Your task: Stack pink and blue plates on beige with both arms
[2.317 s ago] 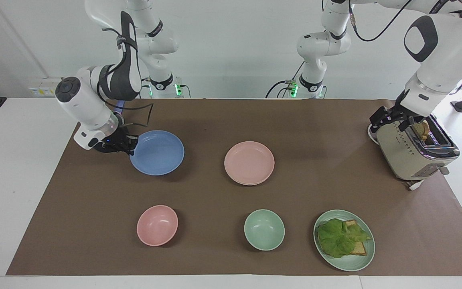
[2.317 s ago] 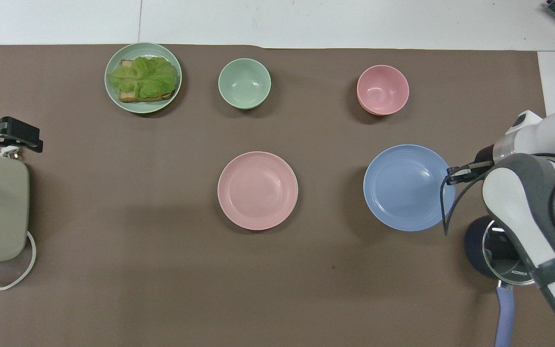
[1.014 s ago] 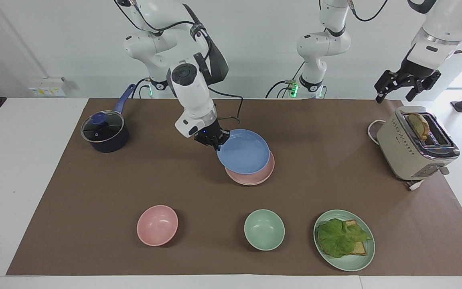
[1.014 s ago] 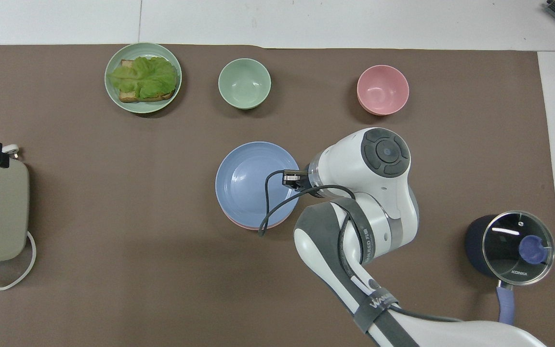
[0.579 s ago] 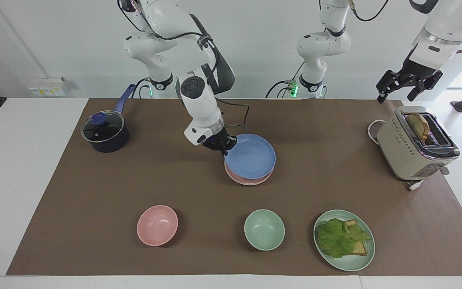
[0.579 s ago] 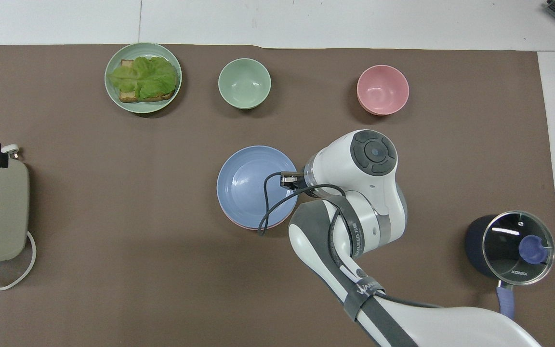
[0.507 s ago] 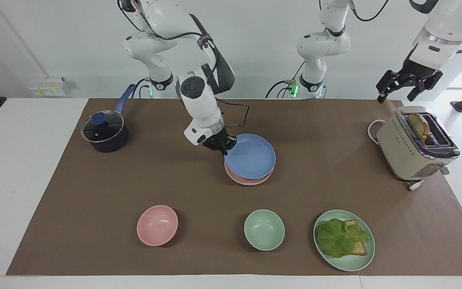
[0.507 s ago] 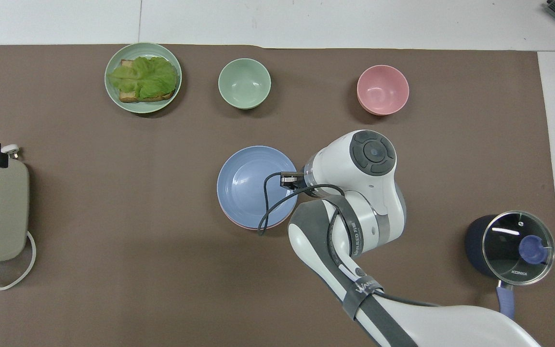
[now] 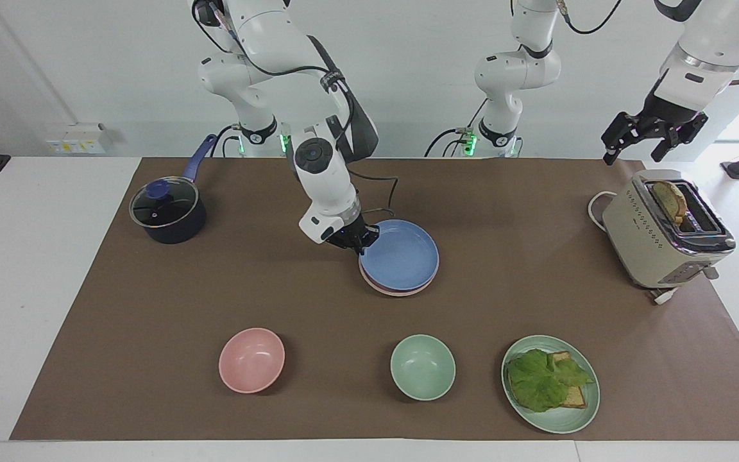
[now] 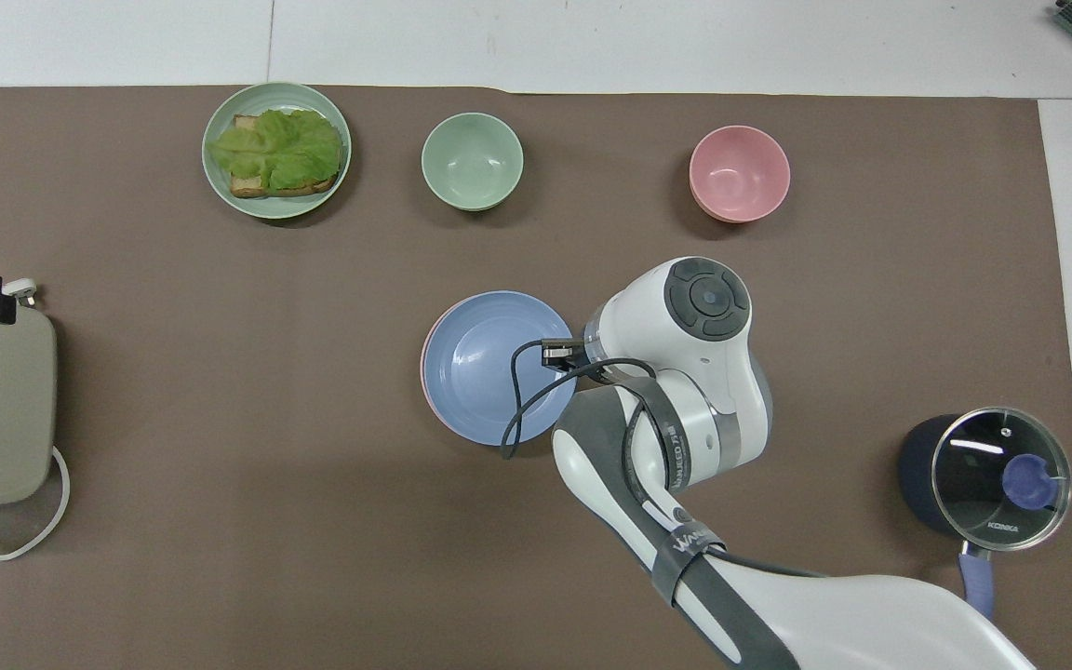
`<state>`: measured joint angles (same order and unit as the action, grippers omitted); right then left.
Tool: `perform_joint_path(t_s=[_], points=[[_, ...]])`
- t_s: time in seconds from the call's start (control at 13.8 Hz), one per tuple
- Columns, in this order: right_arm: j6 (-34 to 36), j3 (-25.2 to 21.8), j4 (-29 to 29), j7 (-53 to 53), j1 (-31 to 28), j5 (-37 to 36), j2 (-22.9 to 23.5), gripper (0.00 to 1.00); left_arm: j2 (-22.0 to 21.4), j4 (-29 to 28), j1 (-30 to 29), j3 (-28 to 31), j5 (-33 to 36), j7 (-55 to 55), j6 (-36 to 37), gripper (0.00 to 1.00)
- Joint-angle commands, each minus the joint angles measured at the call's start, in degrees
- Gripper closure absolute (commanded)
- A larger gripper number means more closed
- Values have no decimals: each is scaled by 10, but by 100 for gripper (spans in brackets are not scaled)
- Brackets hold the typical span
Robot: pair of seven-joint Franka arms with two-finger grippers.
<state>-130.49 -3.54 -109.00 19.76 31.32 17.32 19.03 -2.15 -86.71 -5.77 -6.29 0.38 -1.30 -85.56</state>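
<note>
Bare mat (image 9: 523, 212) between blue plate (image 9: 400, 255) and toaster (image 9: 663, 232); bowls, lettuce plate (image 9: 550, 384) line mat's edge farthest from robots.

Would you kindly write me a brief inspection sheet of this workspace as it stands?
Surface: brown mat on a white table.
Job's things: blue plate on pink plate; no beige plate seen.
Clutter: pink bowl, green bowl, green plate with lettuce and bread, lidded pot, toaster holding bread.
Grippers: right gripper shut on the blue plate's rim; left gripper open, waiting above the toaster.
Cables: black cable looping over the blue plate; white toaster cord on the mat.
Surroundings: two slimmer arms, wall socket.
</note>
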Motion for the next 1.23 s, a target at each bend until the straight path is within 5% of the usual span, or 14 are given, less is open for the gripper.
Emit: perform_joint_path(t_s=[0.0,0.07,0.14,0.51,0.8,1.16], points=[[-15,4,-8,-24,-1,19,0,55,-3,-3,-5,-4,7,-4,5,0],[-15,3,-6,-20,-1,19,0,18,-3,-4,-5,-4,7,-4,5,0],[-15,3,-2,-21,-2,18,1,0,-3,-3,-5,-4,7,-4,5,0],[-1,-7,12,-23,-30,-21,-37,0,-3,-3,-5,-4,7,-4,5,0],[31,-6,14,-21,-85,-128,-92,0,-3,-4,-6,-4,7,-4,5,0],[172,-9,81,-24,-142,-161,-144,0,-3,-3,-6,-4,7,-4,5,0]])
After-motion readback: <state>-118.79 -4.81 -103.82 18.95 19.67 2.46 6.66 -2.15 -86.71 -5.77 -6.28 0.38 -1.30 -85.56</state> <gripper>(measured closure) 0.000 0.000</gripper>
